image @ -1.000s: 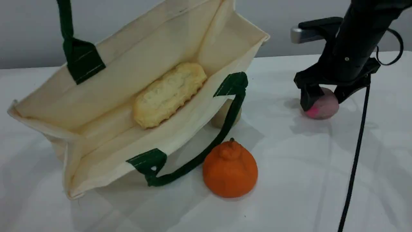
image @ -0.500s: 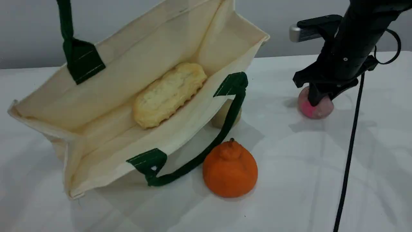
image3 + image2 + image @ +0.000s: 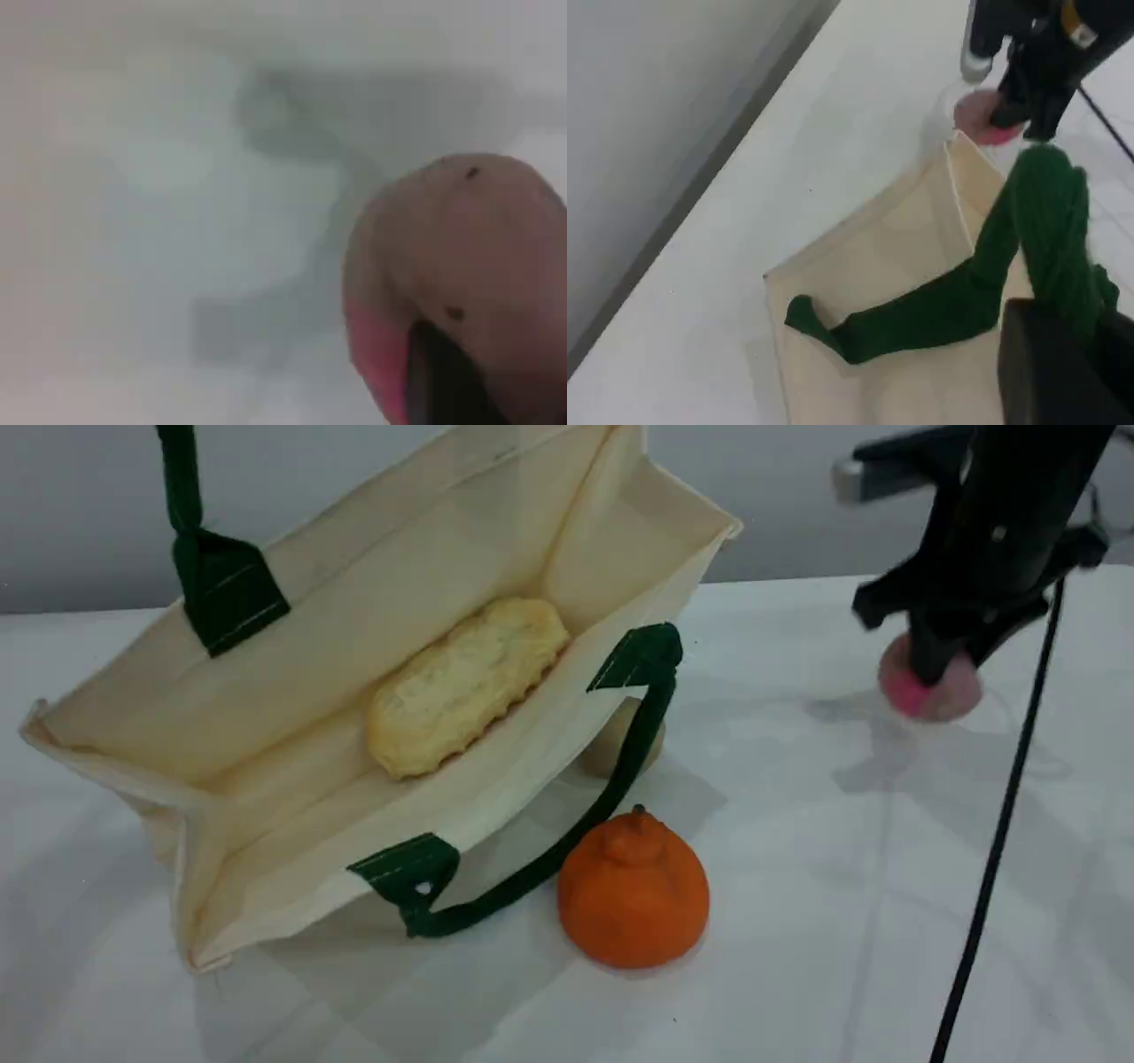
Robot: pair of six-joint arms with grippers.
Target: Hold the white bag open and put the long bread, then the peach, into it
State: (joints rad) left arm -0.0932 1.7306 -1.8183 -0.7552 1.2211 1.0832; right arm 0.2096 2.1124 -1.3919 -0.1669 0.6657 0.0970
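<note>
The white bag (image 3: pixel 292 629) stands open, tilted, and its upper green handle (image 3: pixel 182 505) is pulled up out of the scene view. In the left wrist view my left gripper (image 3: pixel 1081 341) is shut on that green strap (image 3: pixel 1036 221). The long bread (image 3: pixel 465 684), a pale ridged loaf, rests inside the bag. At the right, my right gripper (image 3: pixel 930 669) is shut on the peach (image 3: pixel 955 691), which hangs clear of the table. The pink-spotted peach (image 3: pixel 461 266) fills the right wrist view's lower right, against a dark fingertip (image 3: pixel 443 381). The peach (image 3: pixel 976 115) also shows beyond the bag's rim.
A beige ball (image 3: pixel 611 748) sits behind the bag's lower green handle (image 3: pixel 549 859). An orange fruit with a stem (image 3: pixel 633 890) stands in front of the bag. A black cable (image 3: pixel 992 850) hangs from the right arm down to the front edge.
My right gripper closed around the peach on the table, then lifted it up and to the right. The bag, bread and left arm stayed put.
</note>
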